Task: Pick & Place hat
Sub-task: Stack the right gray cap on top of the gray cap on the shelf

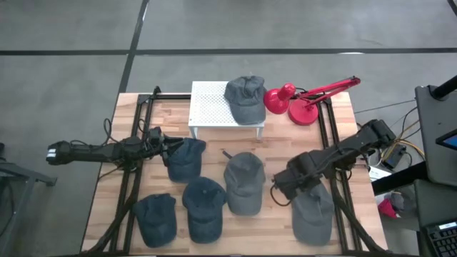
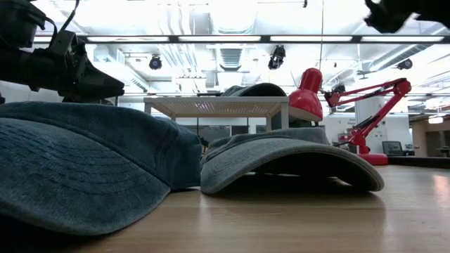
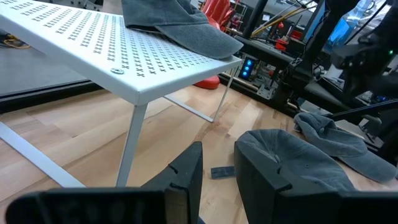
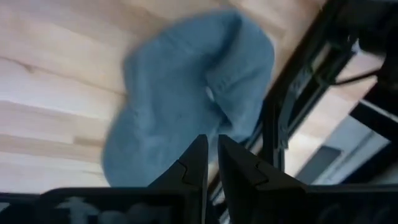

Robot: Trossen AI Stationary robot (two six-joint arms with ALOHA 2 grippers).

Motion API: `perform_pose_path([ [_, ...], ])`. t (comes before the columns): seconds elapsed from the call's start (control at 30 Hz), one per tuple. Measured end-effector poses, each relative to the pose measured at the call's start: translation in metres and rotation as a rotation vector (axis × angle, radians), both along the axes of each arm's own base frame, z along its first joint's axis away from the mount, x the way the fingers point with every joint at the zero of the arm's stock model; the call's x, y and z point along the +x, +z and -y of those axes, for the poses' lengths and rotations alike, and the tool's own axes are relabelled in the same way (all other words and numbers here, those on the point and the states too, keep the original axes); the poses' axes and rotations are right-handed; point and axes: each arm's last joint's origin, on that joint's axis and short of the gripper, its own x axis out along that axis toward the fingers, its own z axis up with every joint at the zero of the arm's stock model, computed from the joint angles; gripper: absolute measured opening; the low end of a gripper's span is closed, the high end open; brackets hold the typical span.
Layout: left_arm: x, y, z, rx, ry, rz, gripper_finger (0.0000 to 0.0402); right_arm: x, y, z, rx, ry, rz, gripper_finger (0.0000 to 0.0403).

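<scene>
Several caps lie brim-down on the wooden table. A blue cap (image 1: 187,158) lies left of centre and a grey cap (image 1: 244,182) at the centre. Two more blue caps (image 1: 203,207) (image 1: 156,218) lie near the front, and a grey-blue cap (image 1: 313,213) at the right. Another grey cap (image 1: 245,96) rests on the white perforated rack (image 1: 211,107). My left gripper (image 1: 170,150) is level at the blue cap's left edge, slightly open and empty (image 3: 217,149). My right gripper (image 1: 280,187) is shut, high over the grey-blue cap (image 4: 186,81), pointing down.
A red desk lamp (image 1: 303,100) stands at the back right beside the rack. A small dark piece (image 3: 222,171) lies on the table between the rack and the caps. Black frame rails (image 1: 332,135) run along both sides of the table.
</scene>
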Motion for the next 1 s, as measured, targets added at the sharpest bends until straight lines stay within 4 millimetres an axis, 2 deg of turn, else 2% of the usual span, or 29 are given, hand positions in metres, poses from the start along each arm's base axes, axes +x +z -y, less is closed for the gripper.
perform_pose_path([
  [0.23, 0.0, 0.0, 0.0, 0.0, 0.0, 0.0, 0.0094, -0.006, -0.014, -0.009, 0.064, -0.007, -0.054, 0.0034],
  [0.57, 0.0, 0.0, 0.0, -0.001, 0.001, 0.0, 0.0094, -0.014, -0.015, -0.028, 0.048, -0.052, -0.054, 0.0042],
  [0.7, 0.0, 0.0, 0.0, -0.001, 0.001, 0.001, 0.0094, -0.018, -0.015, -0.038, 0.046, -0.053, -0.045, 0.0073],
  [1.0, 0.0, 0.0, 0.0, -0.001, 0.0, 0.001, 0.0094, -0.025, -0.018, -0.056, 0.035, -0.127, -0.021, 0.0171],
])
